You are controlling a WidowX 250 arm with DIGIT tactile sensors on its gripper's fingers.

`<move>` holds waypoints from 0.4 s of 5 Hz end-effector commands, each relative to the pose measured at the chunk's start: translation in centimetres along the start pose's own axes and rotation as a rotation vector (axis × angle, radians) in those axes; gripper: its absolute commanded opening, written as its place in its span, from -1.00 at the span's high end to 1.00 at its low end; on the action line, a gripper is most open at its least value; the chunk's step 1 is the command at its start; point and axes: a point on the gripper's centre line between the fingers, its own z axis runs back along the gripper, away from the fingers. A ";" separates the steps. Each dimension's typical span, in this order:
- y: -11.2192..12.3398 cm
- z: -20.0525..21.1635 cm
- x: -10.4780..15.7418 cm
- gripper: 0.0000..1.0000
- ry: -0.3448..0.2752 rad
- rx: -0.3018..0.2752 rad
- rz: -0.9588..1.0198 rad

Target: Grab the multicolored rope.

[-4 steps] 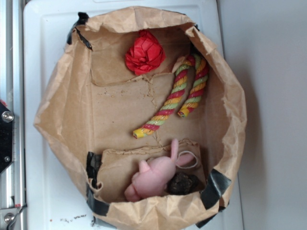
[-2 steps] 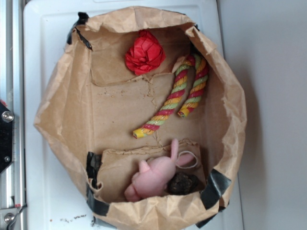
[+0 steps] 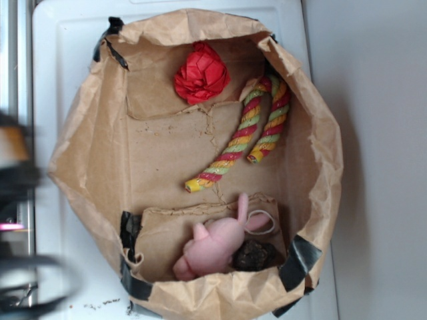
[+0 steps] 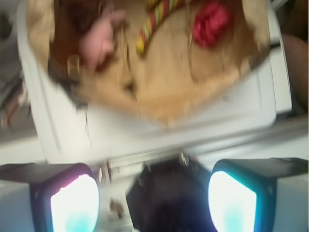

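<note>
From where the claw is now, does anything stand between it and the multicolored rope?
Yes: the paper bag's near wall. The claw, open, is outside the bag, and the multicolored rope lies on the bag's floor. Nothing covers the rope from above; the red paper ball and pink plush lie apart from it.

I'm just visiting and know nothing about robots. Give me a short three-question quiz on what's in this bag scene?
1. True or false: the multicolored rope lies folded in a bend inside the paper bag.
2. Which lies nearest the rope's bend? A) pink plush bunny B) red paper ball C) dark lump
3. Fill in: in the wrist view the gripper is ___ and holds nothing.

Key: 1 true; 2 B; 3 open.
</note>
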 end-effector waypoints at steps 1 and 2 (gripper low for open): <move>0.2 -2.8 10.1 -1.00 -0.099 -0.037 0.046; 0.4 -4.6 13.0 -1.00 -0.114 -0.060 0.062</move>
